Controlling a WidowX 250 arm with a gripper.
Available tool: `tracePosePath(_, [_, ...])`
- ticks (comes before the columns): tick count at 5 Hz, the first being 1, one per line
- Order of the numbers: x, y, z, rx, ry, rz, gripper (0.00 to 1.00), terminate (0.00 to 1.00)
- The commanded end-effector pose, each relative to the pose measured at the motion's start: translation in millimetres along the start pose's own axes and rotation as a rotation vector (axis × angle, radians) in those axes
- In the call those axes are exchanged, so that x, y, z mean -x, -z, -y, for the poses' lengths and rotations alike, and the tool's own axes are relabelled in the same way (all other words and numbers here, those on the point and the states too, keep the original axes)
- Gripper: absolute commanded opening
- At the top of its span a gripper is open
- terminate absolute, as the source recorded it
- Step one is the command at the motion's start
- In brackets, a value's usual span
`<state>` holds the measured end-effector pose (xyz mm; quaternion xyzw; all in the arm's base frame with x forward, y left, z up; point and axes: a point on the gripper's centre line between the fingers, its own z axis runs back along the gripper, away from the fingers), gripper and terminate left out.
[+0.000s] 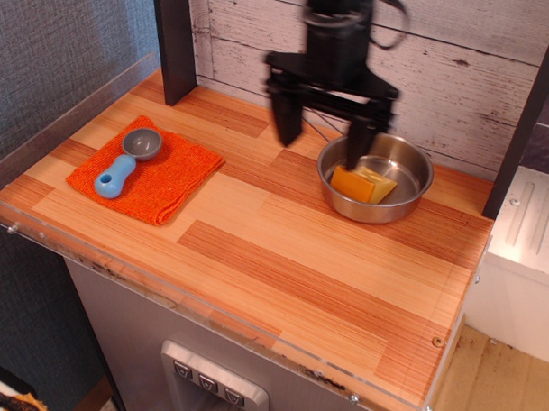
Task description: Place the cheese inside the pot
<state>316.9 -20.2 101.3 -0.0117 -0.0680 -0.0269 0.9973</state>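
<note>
The cheese (363, 184), a yellow-orange wedge, lies inside the shiny steel pot (415, 194) at the back right of the wooden table. My gripper (320, 142) is open and empty. It hangs above the table just left of the pot, its right finger over the pot's left rim and its left finger over bare wood. It looks motion-blurred. The pot's thin wire handle is partly hidden behind the gripper.
An orange cloth (149, 171) lies at the left with a grey-and-blue scoop (124, 162) on it. A dark post (175, 40) stands at the back left and a plank wall runs behind. A clear plastic rim edges the table's front and left.
</note>
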Motion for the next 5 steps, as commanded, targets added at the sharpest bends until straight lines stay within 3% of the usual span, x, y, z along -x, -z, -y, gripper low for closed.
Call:
tracePosePath(1, [38.1,-1.3,-27.4,-0.025,0.004,-0.047,1.00,0.00])
tracePosePath(4, [52.1,4.5,-38.0,0.002,0.059,-0.086,1.00,0.00])
tracePosePath(5, [52.1,4.5,-38.0,0.002,0.059,-0.086,1.00,1.00])
